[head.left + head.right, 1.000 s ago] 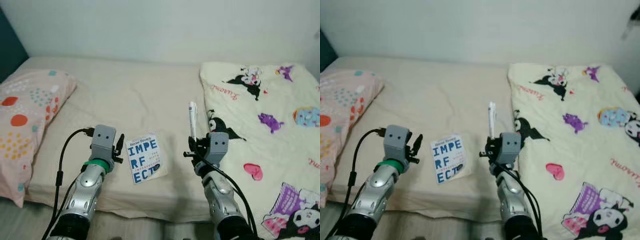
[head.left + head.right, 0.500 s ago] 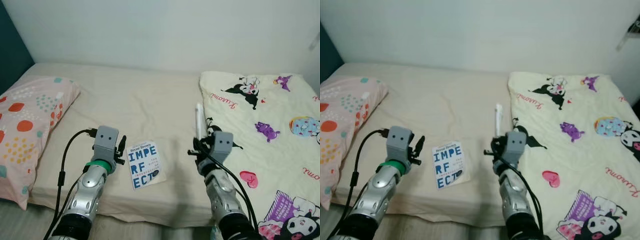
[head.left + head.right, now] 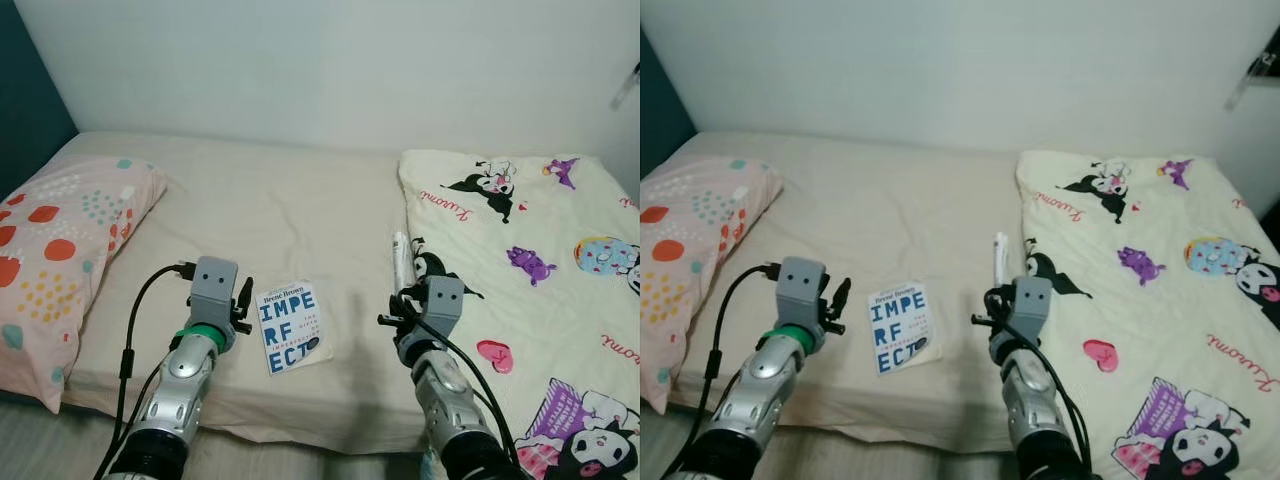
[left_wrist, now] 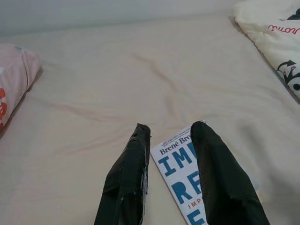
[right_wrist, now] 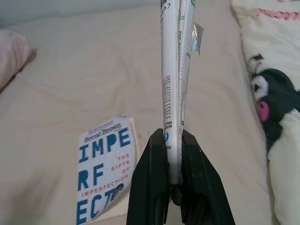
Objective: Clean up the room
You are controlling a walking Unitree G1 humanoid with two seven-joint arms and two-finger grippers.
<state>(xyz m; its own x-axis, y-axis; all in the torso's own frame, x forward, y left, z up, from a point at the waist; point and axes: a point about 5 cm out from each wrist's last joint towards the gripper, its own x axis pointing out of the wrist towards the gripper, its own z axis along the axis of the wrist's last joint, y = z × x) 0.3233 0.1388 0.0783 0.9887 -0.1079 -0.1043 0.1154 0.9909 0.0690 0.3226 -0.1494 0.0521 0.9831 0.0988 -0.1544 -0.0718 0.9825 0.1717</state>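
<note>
A white book with blue letters (image 3: 291, 326) lies flat near the front edge of the beige bed (image 3: 270, 200). My left gripper (image 3: 241, 298) hovers just left of the book, its black fingers (image 4: 129, 180) open, one of them over the book's (image 4: 187, 180) corner. My right gripper (image 3: 403, 303) is to the right of the book, shut on a thin white tube-like wrapper (image 5: 174, 70) that sticks up between its fingers (image 5: 152, 185). The same wrapper (image 3: 998, 258) stands over the gripper in the head views.
A pink dotted pillow (image 3: 55, 250) lies at the bed's left end. A cream cartoon-print blanket (image 3: 540, 260) covers the right half. A white wall (image 3: 330, 60) backs the bed. A dark panel (image 3: 30, 90) stands at the far left.
The camera has shifted, so the bed sits a little lower in view. Both grippers hold much the same pose; the right one still grips the wrapper.
</note>
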